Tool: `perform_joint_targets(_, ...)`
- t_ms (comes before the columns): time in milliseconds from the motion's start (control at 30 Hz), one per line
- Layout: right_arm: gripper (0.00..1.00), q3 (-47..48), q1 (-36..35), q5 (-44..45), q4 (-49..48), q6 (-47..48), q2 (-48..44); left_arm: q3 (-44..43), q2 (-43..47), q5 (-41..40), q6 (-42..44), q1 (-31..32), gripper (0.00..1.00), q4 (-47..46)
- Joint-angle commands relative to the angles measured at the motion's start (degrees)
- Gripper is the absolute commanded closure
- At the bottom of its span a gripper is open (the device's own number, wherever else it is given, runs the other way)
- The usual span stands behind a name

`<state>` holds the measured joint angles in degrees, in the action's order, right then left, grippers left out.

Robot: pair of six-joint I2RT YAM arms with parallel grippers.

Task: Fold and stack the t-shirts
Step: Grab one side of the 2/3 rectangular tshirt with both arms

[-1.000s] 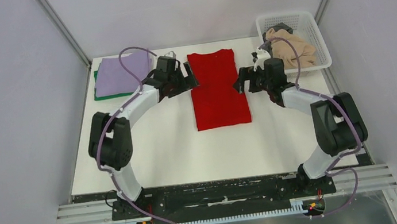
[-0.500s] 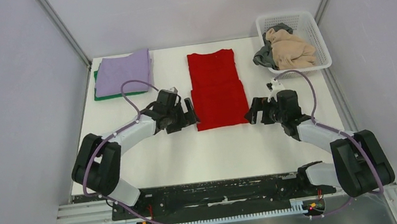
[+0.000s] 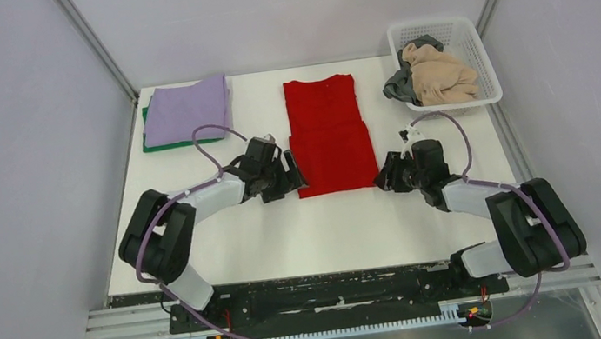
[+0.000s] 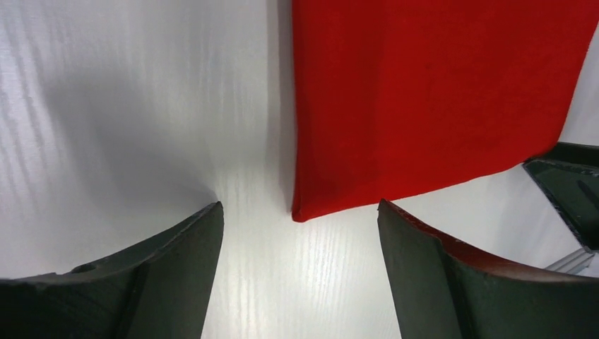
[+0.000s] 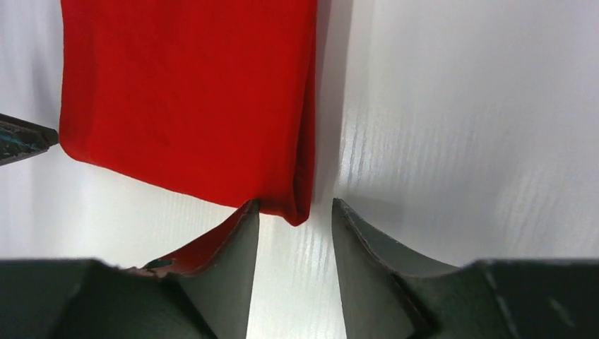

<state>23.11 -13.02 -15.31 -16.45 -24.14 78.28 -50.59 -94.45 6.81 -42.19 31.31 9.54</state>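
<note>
Our left tool (image 4: 298,207), wide open, and right tool (image 5: 295,203), narrowly open, both empty, flank the red shirt's (image 3: 328,135) near corners; lilac shirt (image 3: 186,110) and basket (image 3: 436,27) lie well apart.

You had a white wood-grain tabletop (image 3: 288,232) before you. A bright red cloth t-shirt (image 3: 326,135), folded into a long strip, lay flat at its middle. A green folded t-shirt (image 3: 155,146) sat at the far left corner beneath a pale lilac t-shirt (image 3: 186,110). A white plastic lattice basket (image 3: 436,27) stood far right.
</note>
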Motion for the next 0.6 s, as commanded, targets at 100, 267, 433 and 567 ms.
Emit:
perform_joint_targets(100, 0.64, -0.52, -1.99, -0.43, -1.14, -1.39, 2.04, -0.52, -4.07, 2.07, -3.21, 1.65, 0.22, -2.32)
perform_joint_targets(267, 0.67, -0.44, -2.46, -0.86, -2.98, -2.08, 4.14, -0.83, -5.72, 1.95, -3.33, 1.65, 0.32, -2.33)
perform_joint_targets(433, 0.85, -0.49, -2.98, -0.7, -3.21, -2.53, 5.22, -0.33, -5.49, 1.16, -3.25, 1.65, 0.33, -1.51)
perform_joint_targets(567, 1.0, -2.12, -3.07, 1.39, -2.55, -2.78, 3.58, 0.72, -4.96, 0.65, -3.25, 1.71, 0.33, -1.19)
